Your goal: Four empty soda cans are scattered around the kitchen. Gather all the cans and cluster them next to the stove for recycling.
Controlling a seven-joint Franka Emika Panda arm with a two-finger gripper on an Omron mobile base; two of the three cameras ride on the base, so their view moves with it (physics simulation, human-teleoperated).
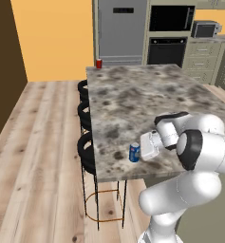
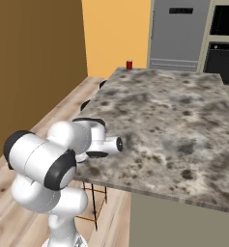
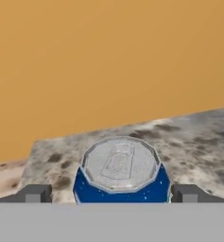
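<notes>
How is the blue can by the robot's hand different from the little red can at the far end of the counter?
The blue can is blue, the red can red. The blue can stands near the counter's near edge, the red can at the far corner. The blue can sits between the fingertips of the open gripper, not yet gripped; the red can stands alone, far from the arm. Both stand upright on the same marbled counter.

A grey-mottled stone island [image 1: 133,95] stands on pale wood flooring [image 1: 38,142], black stools [image 1: 85,152] tucked along one side, orange wall [image 1: 52,38] and steel refrigerator [image 1: 121,31] beyond it.
</notes>
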